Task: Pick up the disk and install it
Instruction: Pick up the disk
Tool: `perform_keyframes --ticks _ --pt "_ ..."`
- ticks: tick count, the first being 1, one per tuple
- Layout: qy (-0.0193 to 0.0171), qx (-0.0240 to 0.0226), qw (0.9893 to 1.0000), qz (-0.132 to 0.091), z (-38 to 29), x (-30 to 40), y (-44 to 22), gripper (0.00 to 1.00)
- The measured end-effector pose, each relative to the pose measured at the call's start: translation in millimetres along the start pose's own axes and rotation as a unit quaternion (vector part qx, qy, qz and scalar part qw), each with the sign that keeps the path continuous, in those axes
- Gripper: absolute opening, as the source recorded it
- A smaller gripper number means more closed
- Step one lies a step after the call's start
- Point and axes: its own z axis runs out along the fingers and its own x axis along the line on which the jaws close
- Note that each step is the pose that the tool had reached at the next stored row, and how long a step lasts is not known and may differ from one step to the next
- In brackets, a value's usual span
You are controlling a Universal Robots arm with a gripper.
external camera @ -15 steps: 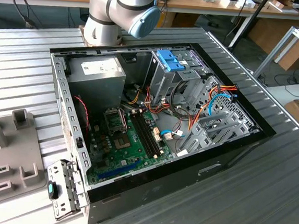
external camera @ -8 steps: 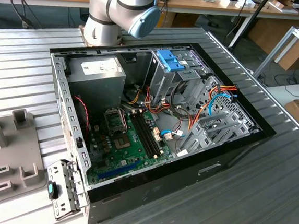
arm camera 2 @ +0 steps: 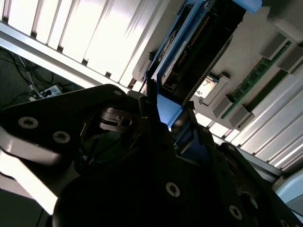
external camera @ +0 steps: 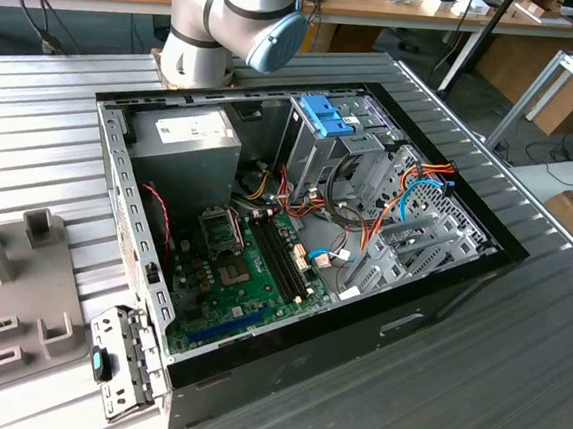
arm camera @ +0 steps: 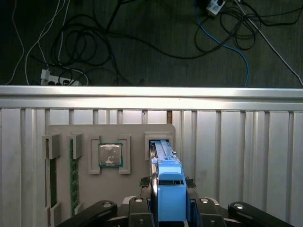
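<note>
While the open PC case [external camera: 441, 288] sat on the ribbed metal table [external camera: 512, 395] in the exterior view, both wrist views had the gripper [arm camera: 170, 201] [arm camera 2: 168, 111] clamped on the disk [arm camera: 169, 182] [arm camera 2: 189, 52] by its light blue bracket. Disk stood on edge, far end in a slot of the grey tray [arm camera: 109, 189], just beside 1 CPU chip [arm camera: 111, 155], with a green memory stick [arm camera: 74, 175] further along.

The exterior view looked steeply down into the open computer case [external camera: 296, 225]. Both wrist views, close in, shared the disk [arm camera: 169, 184] and grey tray [arm camera: 111, 135].
</note>
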Motion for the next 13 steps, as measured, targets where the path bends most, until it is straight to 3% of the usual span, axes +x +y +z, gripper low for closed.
perform_keyframes --ticks 9,13 --pt "0.0000 0.0000 1.0000 0.000 -0.4 0.0 0.0 0.37" --pt "0.0000 0.0000 1.0000 0.000 -6.9 0.0 -0.1 0.37"
